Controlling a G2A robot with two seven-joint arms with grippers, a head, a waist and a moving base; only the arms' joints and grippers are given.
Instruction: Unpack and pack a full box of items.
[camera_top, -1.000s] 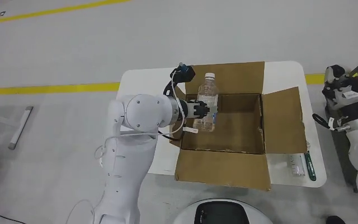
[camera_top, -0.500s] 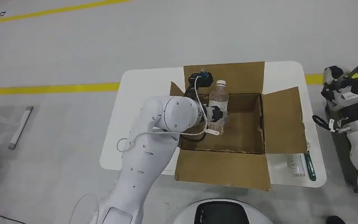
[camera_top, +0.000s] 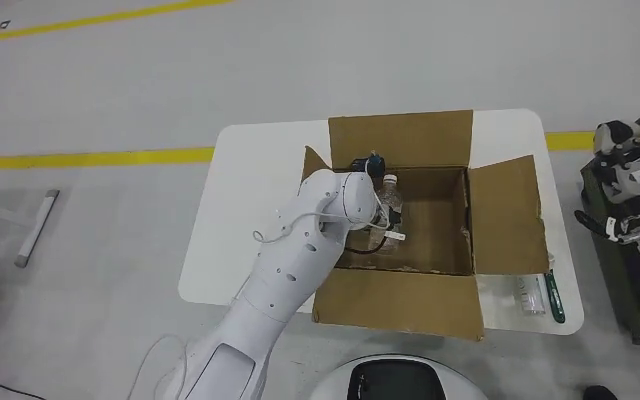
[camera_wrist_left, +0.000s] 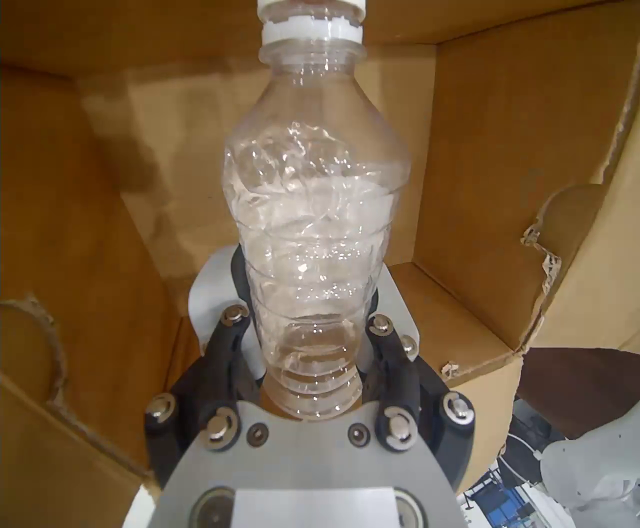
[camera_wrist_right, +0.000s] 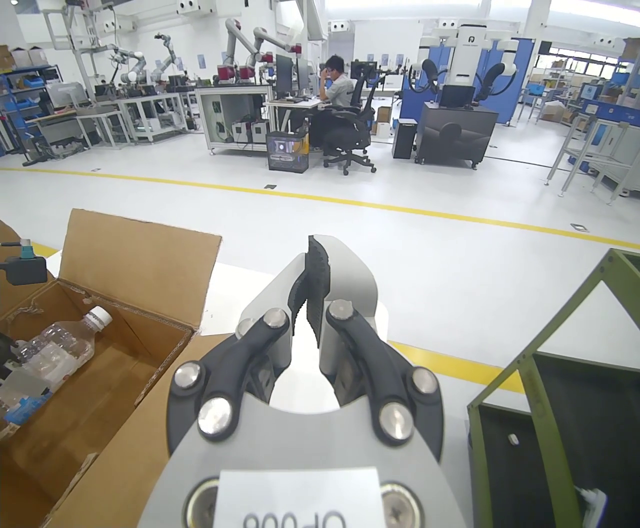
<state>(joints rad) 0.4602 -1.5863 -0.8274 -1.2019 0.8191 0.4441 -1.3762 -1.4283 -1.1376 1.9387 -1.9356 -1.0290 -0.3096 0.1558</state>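
We are looking at the left gripper (camera_wrist_left: 307, 322) reaching down into the open cardboard box (camera_top: 400, 300), which is sitting on the white table (camera_top: 250, 200) with its 4 flaps folded outward. The gripper's 2 dark fingers (camera_wrist_left: 227, 350) are closing around the lower part of a clear plastic bottle (camera_wrist_left: 315, 200), pressing on it from opposite sides. The bottle's white cap (camera_wrist_left: 311, 12) is pointing away from the wrist, toward the box's far wall.

From above, we are seeing the bottle inside the box, in the corner nearest the left arm, with its cap close to the far wall. In the right wrist view it is leaning at a slant, cap end higher, with the brown box floor showing beneath it. We cannot tell whether its base is touching the floor.

The right gripper (camera_wrist_right: 311, 295) is hanging well apart from the box, off to the table's right side. Its ribbed pads (camera_wrist_right: 320, 280) are sitting together and gripping nothing.

On the table just beyond the box's right flap, a small clear container (camera_top: 527, 293) and a green-handled tool (camera_top: 553, 297) are lying side by side. A green metal frame (camera_wrist_right: 550, 350) is standing near the right gripper.
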